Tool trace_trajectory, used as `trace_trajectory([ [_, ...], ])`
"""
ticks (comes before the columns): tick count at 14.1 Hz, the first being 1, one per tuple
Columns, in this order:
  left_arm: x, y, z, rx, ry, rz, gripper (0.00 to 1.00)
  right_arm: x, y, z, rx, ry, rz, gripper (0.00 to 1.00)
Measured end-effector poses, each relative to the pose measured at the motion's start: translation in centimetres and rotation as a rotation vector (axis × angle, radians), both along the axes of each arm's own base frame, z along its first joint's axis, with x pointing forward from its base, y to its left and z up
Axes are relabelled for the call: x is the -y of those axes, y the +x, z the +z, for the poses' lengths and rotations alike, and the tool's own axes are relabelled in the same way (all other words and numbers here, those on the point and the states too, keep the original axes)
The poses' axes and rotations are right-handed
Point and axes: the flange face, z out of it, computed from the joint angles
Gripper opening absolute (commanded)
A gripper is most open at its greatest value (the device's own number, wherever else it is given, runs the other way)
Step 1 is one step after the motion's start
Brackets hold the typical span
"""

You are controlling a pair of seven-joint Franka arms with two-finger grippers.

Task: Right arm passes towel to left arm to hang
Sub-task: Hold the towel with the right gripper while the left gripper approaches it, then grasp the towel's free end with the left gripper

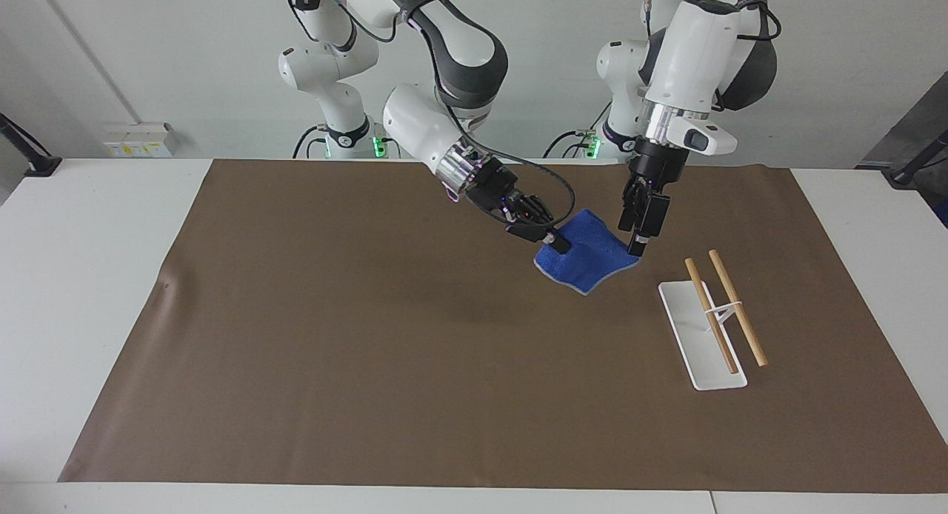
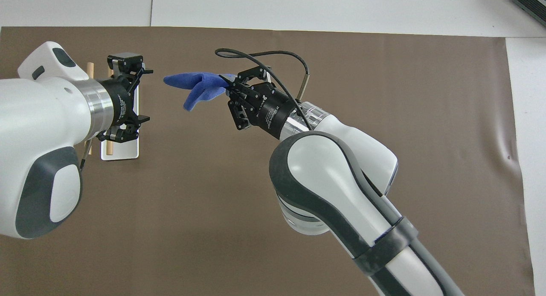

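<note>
The blue towel (image 1: 590, 256) hangs in the air from my right gripper (image 1: 557, 241), which is shut on one corner of it over the brown mat. In the overhead view the towel (image 2: 194, 86) sticks out from the right gripper (image 2: 226, 80) toward the left arm's end of the table. My left gripper (image 1: 638, 234) is open and points down right beside the towel's free edge. From overhead the left gripper (image 2: 144, 94) shows its fingers spread wide, with a small gap to the towel's tip.
A white rack base (image 1: 685, 314) with two wooden bars (image 1: 735, 306) stands on the brown mat (image 1: 370, 351) at the left arm's end, partly under the left gripper in the overhead view (image 2: 128, 153). Green lights glow at the bases of my two arms.
</note>
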Motion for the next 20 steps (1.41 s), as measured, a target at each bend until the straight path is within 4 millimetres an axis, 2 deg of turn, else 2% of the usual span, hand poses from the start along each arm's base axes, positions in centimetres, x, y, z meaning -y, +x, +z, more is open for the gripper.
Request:
trace_trajectory([
  [2, 0.2, -0.1, 0.0, 0.009, -0.004, -0.002, 0.75, -0.5, -0.3, 0.0, 0.000, 0.000, 0.009, 0.00],
  [6, 0.3, -0.1, -0.3, 0.005, -0.003, -0.004, 0.22, -0.4, -0.3, 0.0, 0.000, 0.000, 0.008, 0.00],
  [8, 0.3, -0.1, -0.2, 0.012, -0.005, -0.004, 0.00, -0.4, -0.3, 0.0, 0.000, 0.000, 0.008, 0.00],
  [14, 0.3, -0.1, -0.5, 0.019, -0.003, -0.010, 0.00, 0.0, 0.0, 0.0, 0.000, 0.000, 0.001, 0.00],
  [15, 0.3, -0.1, -0.5, 0.024, 0.006, -0.027, 0.00, 0.0, 0.0, 0.0, 0.000, -0.001, -0.001, 0.12],
  [16, 0.2, 0.0, -0.5, 0.030, 0.019, -0.050, 0.00, 0.2, 0.1, 0.0, 0.001, -0.002, -0.003, 0.77],
  [17, 0.2, 0.0, -0.5, 0.036, 0.028, -0.068, 0.00, 0.4, 0.3, -0.1, 0.011, -0.010, -0.003, 1.00],
  [20, -0.2, 0.1, -0.5, 0.048, 0.056, -0.114, 0.00, 1.8, 1.2, -0.6, 0.123, -0.110, 0.014, 1.00],
])
